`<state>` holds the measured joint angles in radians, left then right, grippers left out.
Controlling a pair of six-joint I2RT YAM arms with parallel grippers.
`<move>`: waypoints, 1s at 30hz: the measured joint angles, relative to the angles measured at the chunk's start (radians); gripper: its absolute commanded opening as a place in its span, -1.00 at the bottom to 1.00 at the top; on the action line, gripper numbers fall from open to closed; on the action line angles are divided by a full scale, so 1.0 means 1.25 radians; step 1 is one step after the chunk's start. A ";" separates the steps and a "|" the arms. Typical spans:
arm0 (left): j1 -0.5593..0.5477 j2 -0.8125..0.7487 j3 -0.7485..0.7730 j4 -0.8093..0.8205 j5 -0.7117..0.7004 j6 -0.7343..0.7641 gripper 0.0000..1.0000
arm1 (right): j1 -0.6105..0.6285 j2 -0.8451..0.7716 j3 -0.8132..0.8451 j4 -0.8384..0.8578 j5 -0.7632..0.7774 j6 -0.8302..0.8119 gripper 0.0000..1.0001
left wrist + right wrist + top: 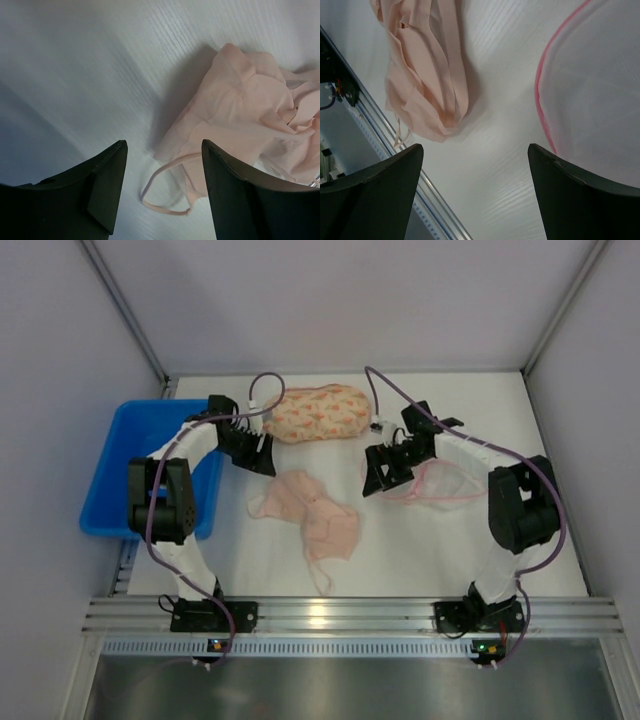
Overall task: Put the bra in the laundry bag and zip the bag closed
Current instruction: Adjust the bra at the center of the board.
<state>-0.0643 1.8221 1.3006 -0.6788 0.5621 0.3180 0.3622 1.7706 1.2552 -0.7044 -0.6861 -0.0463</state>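
While lying crumpled on table, between arms: bra, ungrasped. Laundry bag near, to its right. Left pincer and right pincer spread wide, empty. Risk: loose strap snagging on a finger; limp bag mouth collapsing during stuffing.

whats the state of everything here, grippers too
bra: crumpled on the table, outside the bag, not held
laundry bag: lying flat on the table, zip state not visible
left gripper: open, near the bra's edge, holding nothing
right gripper: open, between bra and laundry bag, holding nothing
blue bin: upright at the table's left
patterned pouch: lying at the back
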 measured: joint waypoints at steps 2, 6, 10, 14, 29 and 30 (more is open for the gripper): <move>0.009 0.026 0.009 0.002 0.020 0.006 0.31 | 0.016 0.012 -0.005 0.026 -0.011 0.010 0.74; 0.006 0.063 0.009 0.002 0.045 0.020 0.26 | 0.037 0.029 -0.027 0.068 -0.021 0.021 0.75; 0.002 0.088 0.008 0.001 0.055 0.031 0.04 | 0.051 0.036 -0.076 0.098 -0.026 0.029 0.76; 0.003 0.094 -0.005 -0.003 0.063 0.040 -0.52 | 0.063 0.037 -0.118 0.114 -0.027 0.033 0.77; -0.003 -0.151 -0.020 -0.019 0.081 0.004 -1.00 | 0.110 0.038 -0.146 0.164 -0.081 0.077 0.73; -0.010 -0.181 -0.032 -0.020 0.082 0.002 -1.00 | 0.110 0.038 -0.146 0.165 -0.085 0.081 0.73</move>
<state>-0.0765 1.5955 1.2602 -0.7036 0.6643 0.3202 0.4992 1.8187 1.0733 -0.4980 -0.7918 0.0544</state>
